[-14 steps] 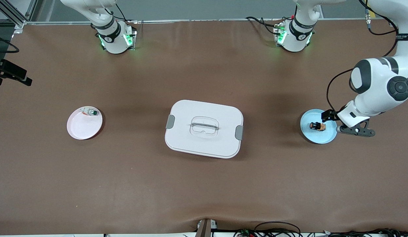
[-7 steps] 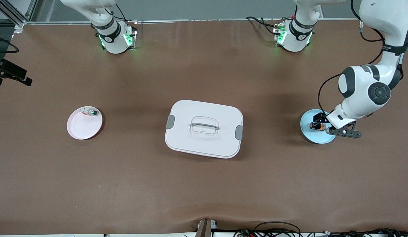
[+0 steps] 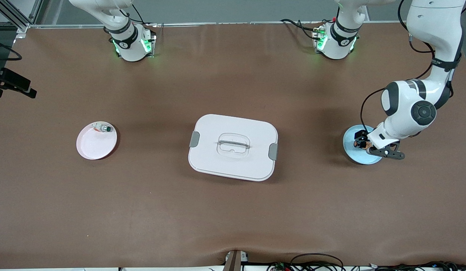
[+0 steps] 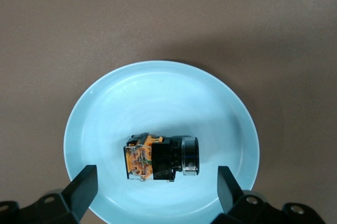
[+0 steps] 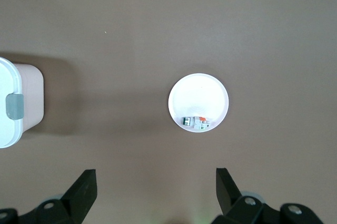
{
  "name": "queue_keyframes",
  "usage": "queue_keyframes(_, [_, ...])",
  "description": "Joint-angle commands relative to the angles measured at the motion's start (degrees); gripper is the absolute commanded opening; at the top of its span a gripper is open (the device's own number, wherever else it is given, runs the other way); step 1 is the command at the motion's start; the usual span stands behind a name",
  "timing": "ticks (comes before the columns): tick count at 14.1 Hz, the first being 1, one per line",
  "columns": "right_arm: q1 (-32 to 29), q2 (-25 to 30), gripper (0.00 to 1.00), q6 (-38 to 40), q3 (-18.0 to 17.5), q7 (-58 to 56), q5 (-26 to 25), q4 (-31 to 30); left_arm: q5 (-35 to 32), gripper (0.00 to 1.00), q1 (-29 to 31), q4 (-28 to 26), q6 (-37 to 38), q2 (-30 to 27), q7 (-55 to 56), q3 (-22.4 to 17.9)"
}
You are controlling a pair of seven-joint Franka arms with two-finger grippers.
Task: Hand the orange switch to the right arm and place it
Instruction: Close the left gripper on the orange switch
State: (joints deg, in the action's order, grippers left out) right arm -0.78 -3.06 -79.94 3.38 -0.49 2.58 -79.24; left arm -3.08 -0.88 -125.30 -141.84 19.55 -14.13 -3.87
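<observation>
The orange switch [image 3: 358, 143] lies on its side on a light blue plate [image 3: 353, 152] at the left arm's end of the table. In the left wrist view the switch [image 4: 160, 158] shows a black body and a tan-orange end, near the middle of the plate [image 4: 158, 84]. My left gripper [image 3: 363, 144] hangs low over the plate, open, with its fingers [image 4: 84, 187] on either side of the switch and apart from it. My right gripper [image 5: 156, 190] is open and empty, high over the table near the pink plate; its fingers show at the left edge of the front view.
A white lidded box [image 3: 233, 146] with grey latches stands mid-table; its edge shows in the right wrist view [image 5: 10, 103]. A pink plate [image 3: 96, 146] at the right arm's end holds a small silver-white switch with a green cap [image 3: 103, 128], also seen in the right wrist view [image 5: 196, 122].
My left gripper has come down lower over the orange switch, and now partly covers it in the front view. The switch has not moved.
</observation>
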Motion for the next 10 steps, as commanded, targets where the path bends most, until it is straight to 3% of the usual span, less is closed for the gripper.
queue_keyframes(1, [-0.63,1.04,1.0,0.05,-0.31,-0.66,0.49,-0.48,-0.79,1.0,0.7,0.14,-1.16,1.28,-1.16,0.36])
queue_keyframes(10, [-0.72,1.04,1.0,0.05,-0.22,-0.66,0.49,-0.48,-0.7,1.0,1.05,1.28,-2.21,4.09,-1.25,0.36])
